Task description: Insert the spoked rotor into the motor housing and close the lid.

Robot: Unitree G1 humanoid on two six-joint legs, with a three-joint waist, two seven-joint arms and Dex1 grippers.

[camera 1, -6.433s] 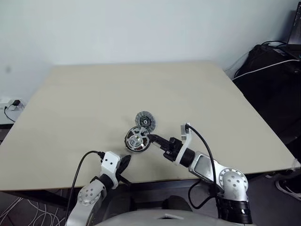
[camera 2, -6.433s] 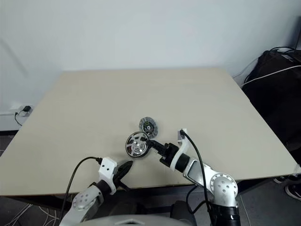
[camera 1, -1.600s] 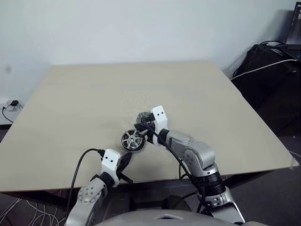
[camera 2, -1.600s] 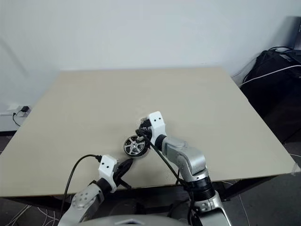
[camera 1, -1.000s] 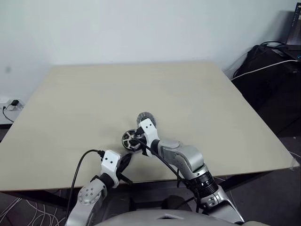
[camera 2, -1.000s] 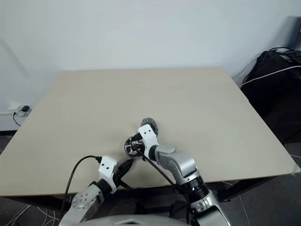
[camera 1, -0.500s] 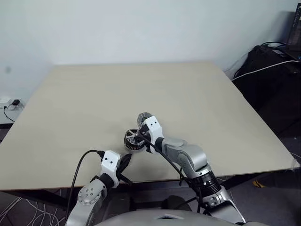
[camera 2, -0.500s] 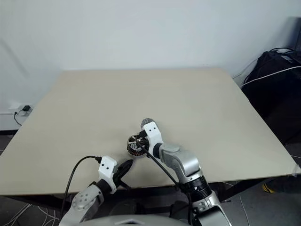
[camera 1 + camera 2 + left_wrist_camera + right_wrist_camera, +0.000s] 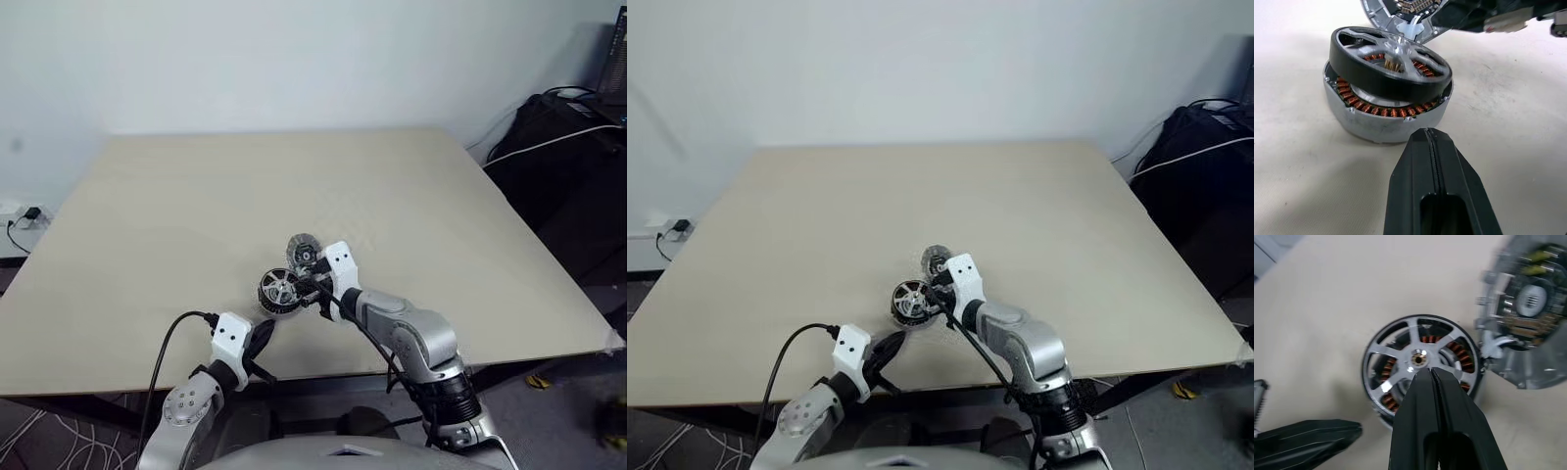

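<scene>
The right gripper (image 9: 1431, 374) has come down over the rotor (image 9: 1388, 58), fingers together and empty. The rotor sits cocked on the housing (image 9: 1371, 117) (one edge riding high). The lid (image 9: 304, 252) lies just beyond on the counter (image 9: 176, 196), nearer the right arm; the left gripper (image 9: 1431, 137) is shut too.

The two head views look forward and down over the table (image 9: 196, 196) from well back. The left wrist view sits low and close, facing the housing (image 9: 1376, 122) side-on; the right wrist view looks down on it from close above. All four share the rotor (image 9: 1418, 364).
</scene>
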